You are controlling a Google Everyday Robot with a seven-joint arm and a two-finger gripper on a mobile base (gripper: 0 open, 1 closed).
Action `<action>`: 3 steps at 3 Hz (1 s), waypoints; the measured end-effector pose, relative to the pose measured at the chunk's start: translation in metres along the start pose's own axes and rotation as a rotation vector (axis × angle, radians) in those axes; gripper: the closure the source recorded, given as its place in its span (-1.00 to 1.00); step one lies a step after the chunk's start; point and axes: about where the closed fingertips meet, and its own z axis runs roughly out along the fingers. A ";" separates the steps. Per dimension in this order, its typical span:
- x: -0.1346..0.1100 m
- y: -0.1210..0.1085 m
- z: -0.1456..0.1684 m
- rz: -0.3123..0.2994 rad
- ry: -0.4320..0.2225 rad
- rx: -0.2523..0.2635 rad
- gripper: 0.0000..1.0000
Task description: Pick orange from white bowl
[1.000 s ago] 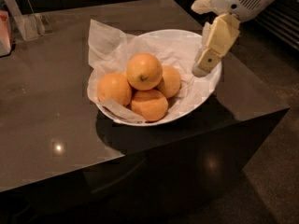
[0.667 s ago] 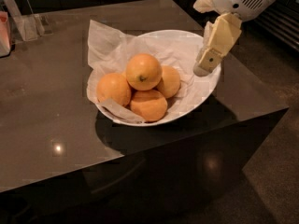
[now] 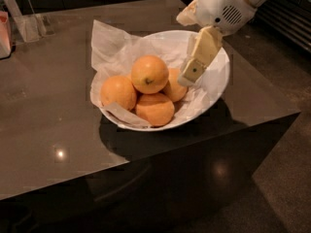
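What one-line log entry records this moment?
gripper: above bowl, right of orange | orange: atop pile in bowl, not held | stage: pre-grasp

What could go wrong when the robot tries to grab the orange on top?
1. The orange sits piled on three other oranges, so a small nudge could roll it off.
2. The gripper hangs above the white bowl, right next to the pile. It might bump or grab the wrong fruit.
3. The crinkled paper lining the bowl could get caught and pulled along.
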 end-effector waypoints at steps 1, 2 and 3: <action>-0.011 -0.002 0.033 -0.011 -0.029 -0.085 -1.00; -0.013 -0.003 0.062 -0.003 -0.033 -0.161 -1.00; -0.012 -0.005 0.083 0.012 -0.031 -0.212 -1.00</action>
